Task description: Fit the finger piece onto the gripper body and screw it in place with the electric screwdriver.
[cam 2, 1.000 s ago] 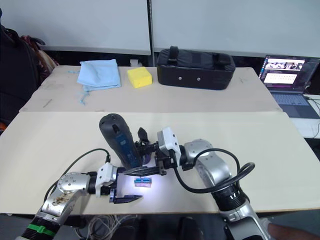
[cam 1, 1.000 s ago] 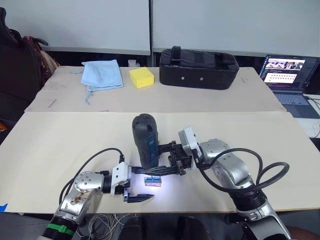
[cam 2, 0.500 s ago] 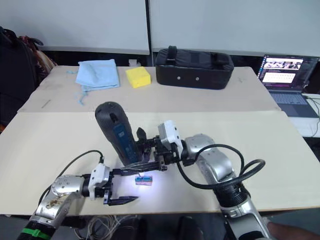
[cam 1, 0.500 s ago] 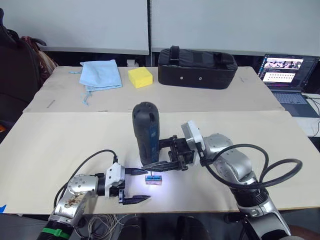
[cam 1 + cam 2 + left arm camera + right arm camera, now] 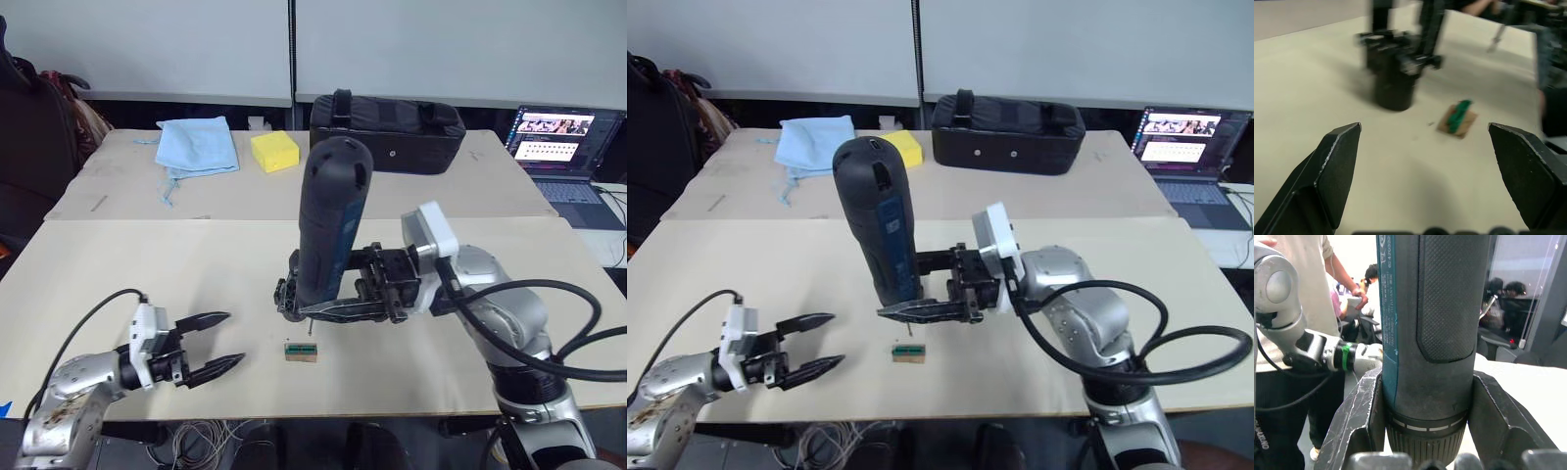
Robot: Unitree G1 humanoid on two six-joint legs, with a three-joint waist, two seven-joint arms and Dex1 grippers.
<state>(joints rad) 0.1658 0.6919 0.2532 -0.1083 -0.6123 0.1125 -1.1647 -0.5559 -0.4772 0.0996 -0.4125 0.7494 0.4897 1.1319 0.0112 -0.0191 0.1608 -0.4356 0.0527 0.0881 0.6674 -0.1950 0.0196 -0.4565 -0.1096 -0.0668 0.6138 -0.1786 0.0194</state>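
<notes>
- Head views – electric screwdriver (image 5: 328,225) now hoisted upright, well clear of the table (image 5: 147,274), clamped low on its barrel by the right gripper (image 5: 294,302); a second ago down at the small green-topped block (image 5: 301,351), tip light glowing on it. Light now out.
- Left gripper (image 5: 235,338) drawn back, well apart from the block, spread and empty – likely one screw finished or a reset before the next.
- Finger piece and gripper body: cannot tell where.
- Left wrist view – matte black wedge fingers (image 5: 1337,161) wide apart; block ahead between them, flat tan base with a green ridge on top.
- Right wrist view – dark barrel with stippled rubber grip and smooth blue strip, pinched between rough black fingers (image 5: 1359,416).
</notes>
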